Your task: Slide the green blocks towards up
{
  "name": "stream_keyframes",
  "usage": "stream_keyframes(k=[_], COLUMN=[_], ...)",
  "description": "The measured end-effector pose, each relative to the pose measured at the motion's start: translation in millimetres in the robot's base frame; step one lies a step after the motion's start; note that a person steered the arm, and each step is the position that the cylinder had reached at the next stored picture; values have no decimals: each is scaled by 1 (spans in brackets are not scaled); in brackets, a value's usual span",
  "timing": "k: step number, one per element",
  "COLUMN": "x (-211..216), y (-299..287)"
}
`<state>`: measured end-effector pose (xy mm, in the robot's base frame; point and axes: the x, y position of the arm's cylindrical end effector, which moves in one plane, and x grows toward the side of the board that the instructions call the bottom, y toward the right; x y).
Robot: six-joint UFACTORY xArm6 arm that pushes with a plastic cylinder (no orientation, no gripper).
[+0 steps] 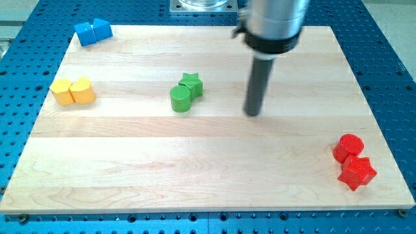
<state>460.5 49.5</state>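
Observation:
A green cylinder (181, 99) and a green star block (192, 84) touch each other near the board's middle, the star up and to the right of the cylinder. My tip (253, 113) rests on the board to the right of both green blocks, apart from them by a clear gap.
Two blue blocks (92, 31) sit at the top left. Two yellow blocks (73, 91) sit at the left edge. A red cylinder (348, 147) and a red star block (357, 173) sit at the bottom right. The wooden board (130, 169) lies on a blue perforated table.

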Motion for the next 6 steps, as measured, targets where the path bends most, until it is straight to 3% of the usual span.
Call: stream_keyframes(k=[1,2,3,4,6], x=[24,24,11,-30,-112], y=[-116,-171,-136,-101,-91])
